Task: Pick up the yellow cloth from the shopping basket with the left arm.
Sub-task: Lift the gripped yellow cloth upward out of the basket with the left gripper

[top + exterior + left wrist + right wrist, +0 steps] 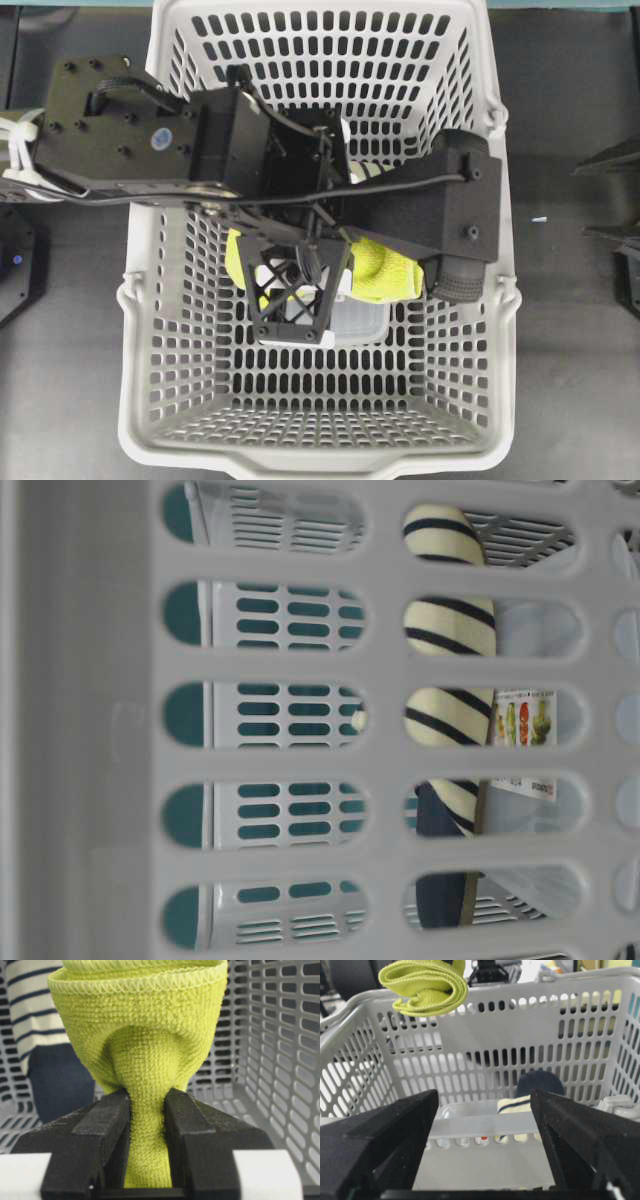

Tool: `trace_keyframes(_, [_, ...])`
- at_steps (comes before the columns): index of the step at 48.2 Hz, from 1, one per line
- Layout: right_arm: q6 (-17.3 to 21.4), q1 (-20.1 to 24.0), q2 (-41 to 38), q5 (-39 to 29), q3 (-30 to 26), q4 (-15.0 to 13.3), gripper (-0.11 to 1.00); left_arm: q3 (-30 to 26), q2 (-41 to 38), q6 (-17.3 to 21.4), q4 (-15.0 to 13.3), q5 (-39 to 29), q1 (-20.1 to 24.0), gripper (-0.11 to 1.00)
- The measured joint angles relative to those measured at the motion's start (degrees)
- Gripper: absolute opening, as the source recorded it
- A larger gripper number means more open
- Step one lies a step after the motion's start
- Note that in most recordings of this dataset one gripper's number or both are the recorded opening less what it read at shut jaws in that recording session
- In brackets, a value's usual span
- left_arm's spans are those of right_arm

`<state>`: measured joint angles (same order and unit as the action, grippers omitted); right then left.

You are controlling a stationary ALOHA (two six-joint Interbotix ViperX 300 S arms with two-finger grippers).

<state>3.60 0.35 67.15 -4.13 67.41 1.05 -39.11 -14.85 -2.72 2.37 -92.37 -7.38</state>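
Two black fingers [107, 1135] of the left gripper [147, 1145] clamped on the cloth [145, 1055], a narrow waist of yellow-green pile pinched between them and the rest bunched above in a folded loop with a stitched hem. Seen from overhead, cloth [385, 270] draped beneath the lattice-framed gripper [297, 300], over the middle of the basket [300, 455], spread toward the right side. From the right wrist view, cloth [425, 985] hanging up at rim height against the far wall of the basket [520, 1025], clear of the floor. Right gripper [485, 1125] with jaws spread wide, nothing between them, pointed into the basket. Down on the floor, striped slipper [527, 1095] with navy toe, beside a clear plastic box [485, 1120]. Through the slotted wall at table level, slipper [450, 670] with cream and navy stripes, next to a label [525, 720] printed with small coloured pictures.
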Motion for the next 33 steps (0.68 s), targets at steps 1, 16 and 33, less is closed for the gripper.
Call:
trace_keyframes(1, [0.0, 0.0, 0.1, 0.0, 0.0, 0.1, 0.72, 0.0, 0.0, 0.0, 0.0, 0.0, 0.0, 0.18])
trace_keyframes(16, [0.2, 0.0, 0.8, 0.0, 0.0, 0.1, 0.72, 0.0, 0.0, 0.1, 0.0, -0.1, -0.1, 0.18])
trace_keyframes(33, [0.2, 0.0, 1.0, 0.0, 0.1, 0.0, 0.72, 0.0, 0.0, 0.0, 0.0, -1.7, -0.1, 0.18])
